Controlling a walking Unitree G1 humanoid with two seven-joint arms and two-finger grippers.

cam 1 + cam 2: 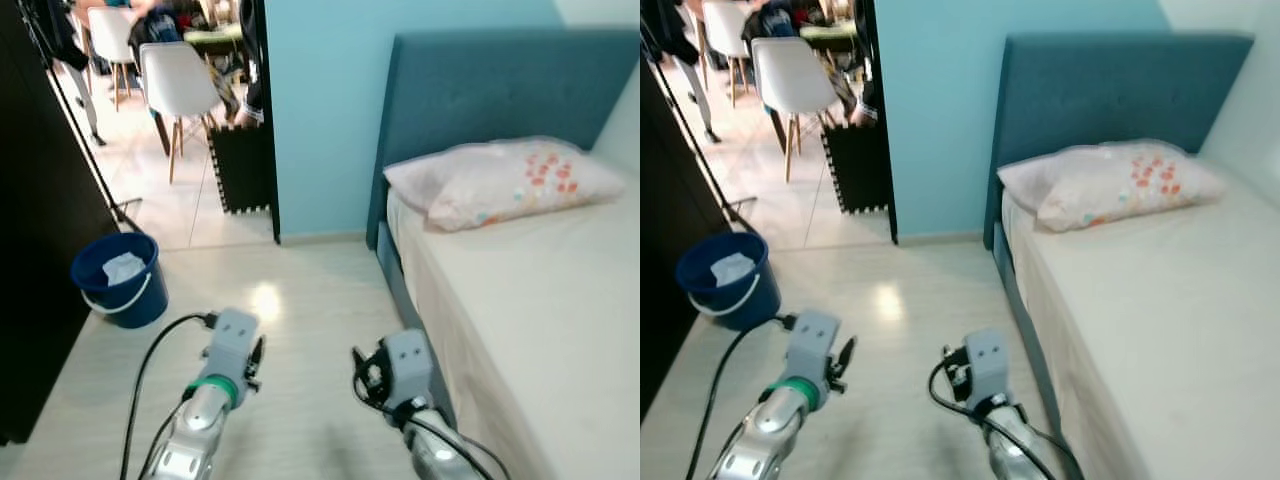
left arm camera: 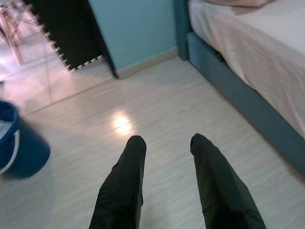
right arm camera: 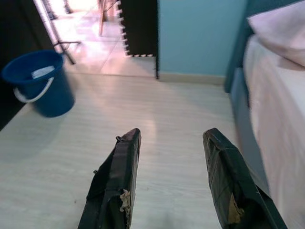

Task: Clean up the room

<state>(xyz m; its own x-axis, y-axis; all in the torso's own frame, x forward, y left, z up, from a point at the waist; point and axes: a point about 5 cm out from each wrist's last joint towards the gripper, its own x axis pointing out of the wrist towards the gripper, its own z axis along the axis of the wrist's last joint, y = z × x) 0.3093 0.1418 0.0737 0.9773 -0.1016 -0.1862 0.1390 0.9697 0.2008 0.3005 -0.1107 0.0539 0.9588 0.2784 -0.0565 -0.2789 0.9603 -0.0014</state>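
Note:
A blue bucket (image 1: 120, 277) with a white handle and a crumpled white wad inside stands on the pale floor at the left, by a dark wardrobe. The same bucket (image 3: 39, 88) appears ahead of my right gripper (image 3: 171, 136), which is open and holds nothing. My left gripper (image 2: 164, 140) is open too, over bare floor, with the bucket (image 2: 19, 148) off to its side. Both arms (image 1: 225, 365) reach forward low in the head views, between the bucket and the bed. A pink patterned pillow (image 1: 505, 180) lies at the head of the bed.
A bed (image 1: 560, 300) with a teal headboard and beige sheet runs along the right. A light blue wall (image 1: 320, 110) ends at a doorway; beyond are white chairs (image 1: 180, 85) and a black foam mat (image 1: 243, 165). A dark wardrobe (image 1: 35, 230) flanks the left.

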